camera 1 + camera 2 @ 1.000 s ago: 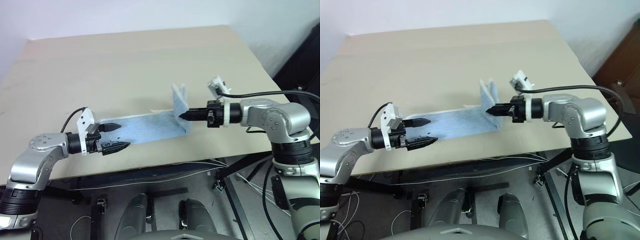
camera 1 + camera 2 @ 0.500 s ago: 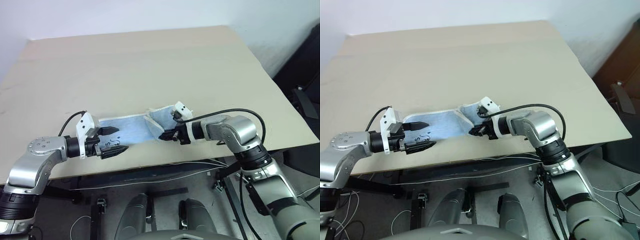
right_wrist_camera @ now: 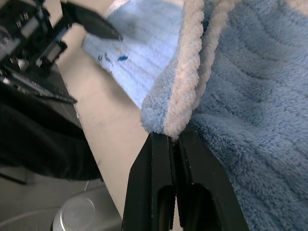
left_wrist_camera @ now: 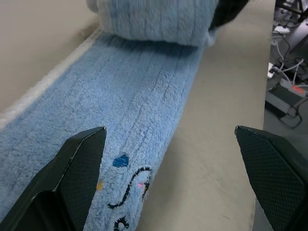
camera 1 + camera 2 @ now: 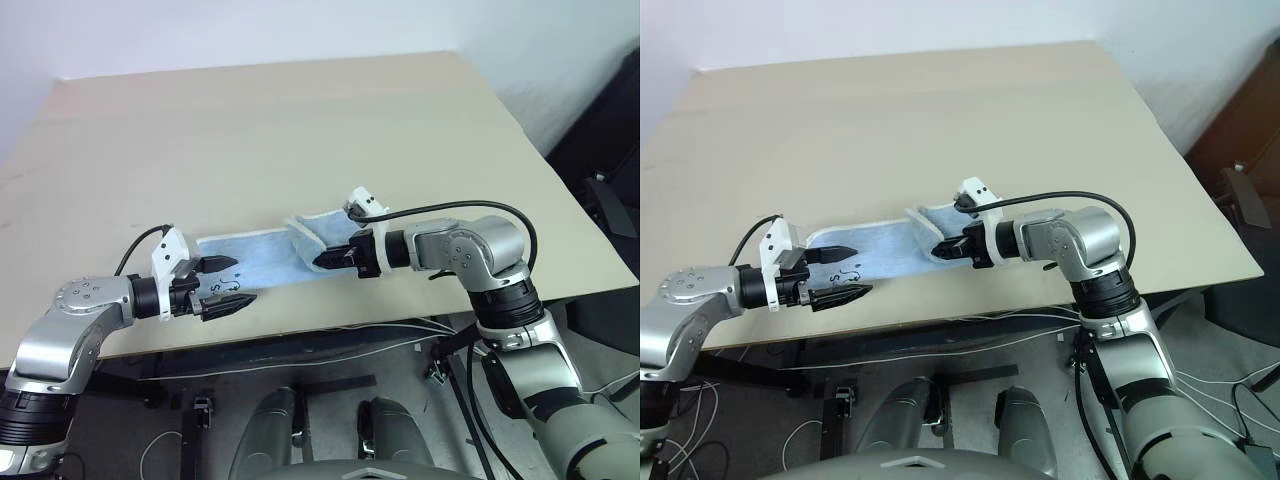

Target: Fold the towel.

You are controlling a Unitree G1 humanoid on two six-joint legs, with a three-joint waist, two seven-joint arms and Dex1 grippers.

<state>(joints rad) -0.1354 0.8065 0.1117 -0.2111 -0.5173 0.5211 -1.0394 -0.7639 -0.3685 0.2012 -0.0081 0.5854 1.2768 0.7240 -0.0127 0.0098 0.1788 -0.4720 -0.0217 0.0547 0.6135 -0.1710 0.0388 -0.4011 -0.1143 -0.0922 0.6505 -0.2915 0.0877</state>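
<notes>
Silver arms with black joint bands; each black two-fingered tool [image 5: 222, 286] [image 5: 325, 261] carries a white camera block and black cable.

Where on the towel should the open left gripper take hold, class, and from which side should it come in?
Probably the near-left corner of the towel, by the small embroidered marks. The cloth lies flat along the table edge there, and the left gripper already straddles that end, open. Come in low from the robot's left, sliding one finger under the edge. The right gripper holds the folded-over right end.
</notes>
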